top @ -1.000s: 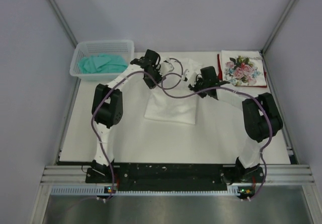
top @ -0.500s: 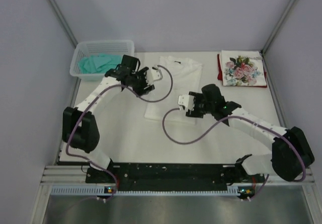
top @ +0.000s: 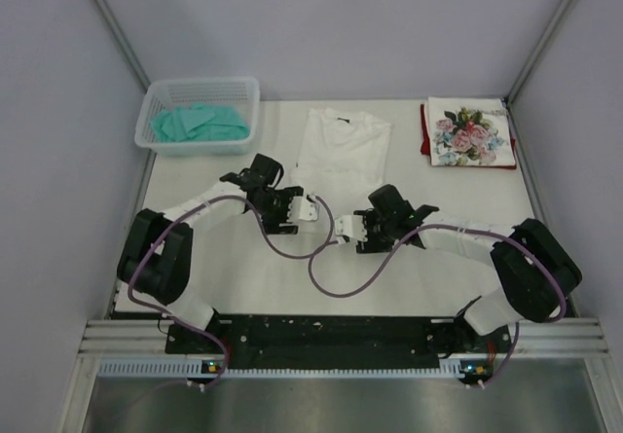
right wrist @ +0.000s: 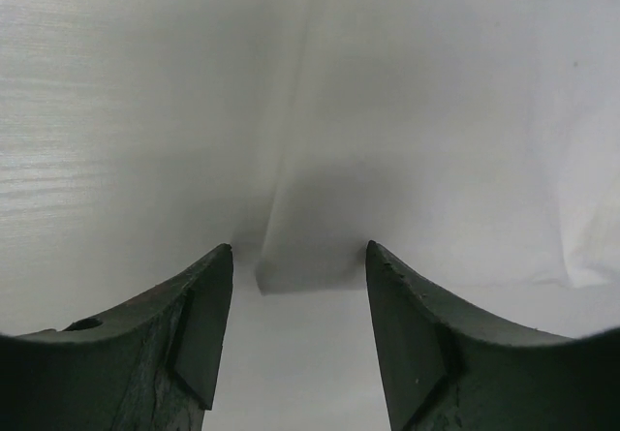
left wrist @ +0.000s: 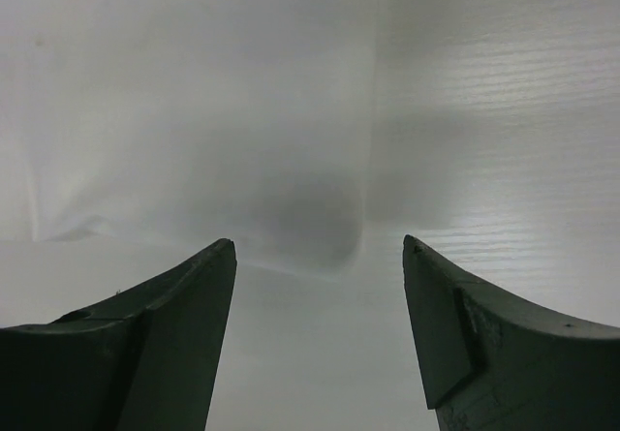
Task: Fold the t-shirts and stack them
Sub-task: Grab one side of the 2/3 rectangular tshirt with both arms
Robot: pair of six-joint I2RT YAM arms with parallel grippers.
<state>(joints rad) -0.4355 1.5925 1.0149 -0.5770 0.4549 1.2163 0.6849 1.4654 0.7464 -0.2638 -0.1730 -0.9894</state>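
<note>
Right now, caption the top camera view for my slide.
Left gripper and right gripper, both open, at the near corners of the white t-shirt; rose-print shirt folded aside.

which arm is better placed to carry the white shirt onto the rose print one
Right, likely: the rose-print shirt lies far right, on its side; the right gripper is open at the white shirt.

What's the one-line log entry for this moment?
white shirt: laid flat | left gripper: open at near-left hem corner | right gripper: open at near-right hem corner | rose shirt: folded, far right
</note>
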